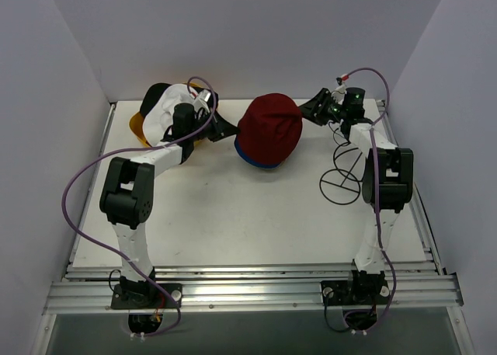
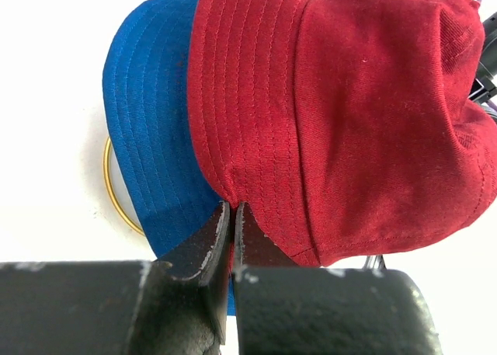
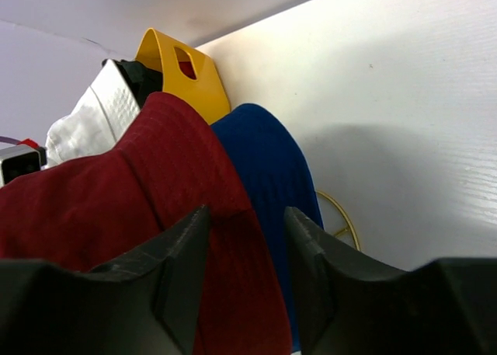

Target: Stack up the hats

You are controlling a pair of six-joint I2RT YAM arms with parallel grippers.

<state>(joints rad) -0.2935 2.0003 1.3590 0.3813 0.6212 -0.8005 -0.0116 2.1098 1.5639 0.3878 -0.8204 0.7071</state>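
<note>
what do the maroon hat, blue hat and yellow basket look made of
The maroon hat looks like soft woven cloth, perhaps cotton, matte, with creases and stitched rows on the brim. The blue hat seems the same sort of matte fabric, with stitched rows. The yellow basket looks like rigid moulded plastic, smooth with a slight sheen.

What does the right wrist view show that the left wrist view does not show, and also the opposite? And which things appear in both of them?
Only the right wrist view shows the yellow basket, the white hat next to it, and the open right gripper. Only the left wrist view shows the left gripper, shut at the brim edges; whether it pinches fabric is unclear. Both views show the maroon hat lying over the blue hat, and a thin yellow ring under the blue brim.
</note>
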